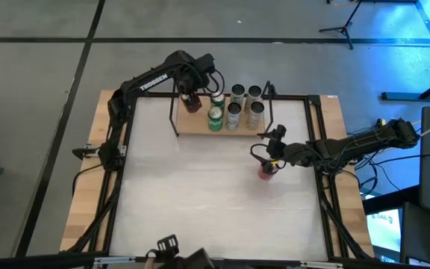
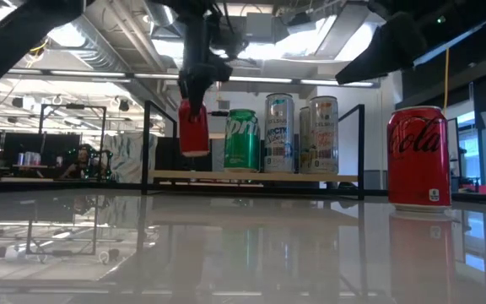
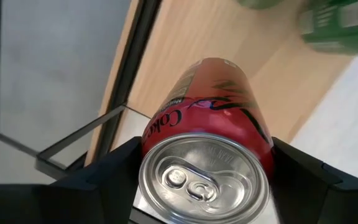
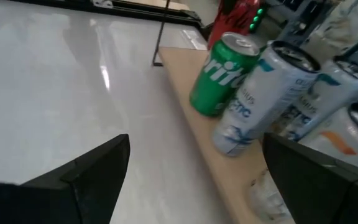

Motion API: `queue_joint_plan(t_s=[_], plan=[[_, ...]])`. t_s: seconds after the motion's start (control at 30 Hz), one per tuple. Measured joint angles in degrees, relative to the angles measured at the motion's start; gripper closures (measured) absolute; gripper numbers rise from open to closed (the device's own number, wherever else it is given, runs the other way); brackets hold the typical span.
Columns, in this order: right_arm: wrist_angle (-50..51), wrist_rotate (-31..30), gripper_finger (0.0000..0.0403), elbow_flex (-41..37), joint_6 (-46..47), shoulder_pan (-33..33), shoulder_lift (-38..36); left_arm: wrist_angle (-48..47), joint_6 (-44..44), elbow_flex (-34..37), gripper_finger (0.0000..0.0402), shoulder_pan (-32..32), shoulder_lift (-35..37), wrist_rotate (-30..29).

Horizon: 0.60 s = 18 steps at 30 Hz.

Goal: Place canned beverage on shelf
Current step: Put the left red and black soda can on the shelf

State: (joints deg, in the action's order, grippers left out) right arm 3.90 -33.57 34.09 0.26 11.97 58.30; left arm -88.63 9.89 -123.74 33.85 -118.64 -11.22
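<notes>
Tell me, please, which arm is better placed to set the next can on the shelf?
Left. The left gripper already holds a red can above the shelf. The right gripper is open near the other red can on the table.

The white-topped bench [image 1: 200, 194] has wood edges and a black frame. At its 12 o'clock edge lies the shelf [image 1: 192, 124], a light-wood board with black wire ends. On the shelf stand green Sprite cans [image 1: 215, 119] and tall silver cans [image 1: 234, 113]. A red Coca-Cola can [image 1: 266, 171] stands directly on the bench toward 3 o'clock.
</notes>
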Motion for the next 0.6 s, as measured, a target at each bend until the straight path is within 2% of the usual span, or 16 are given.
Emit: queue_joint_plan(t_s=[0.1, 0.33, 0.6], plan=[[-0.64, -0.89, 0.004, 0.0, -2.14, -0.1, 0.0, 0.02, 0.75, 0.0, 0.0122, 0.57, -0.92, -0.87], [-1.31, -0.29, 0.004, 0.0, -3.69, -3.13, 0.0, 1.51, 1.23, 0.0, 0.0122, 2.11, -2.62, 1.56], [-0.83, 6.06, 0.004, 0.0, -3.11, -5.78, 0.0, 2.16, 2.77, 0.0, 0.012, 2.53, -3.39, 1.76]])
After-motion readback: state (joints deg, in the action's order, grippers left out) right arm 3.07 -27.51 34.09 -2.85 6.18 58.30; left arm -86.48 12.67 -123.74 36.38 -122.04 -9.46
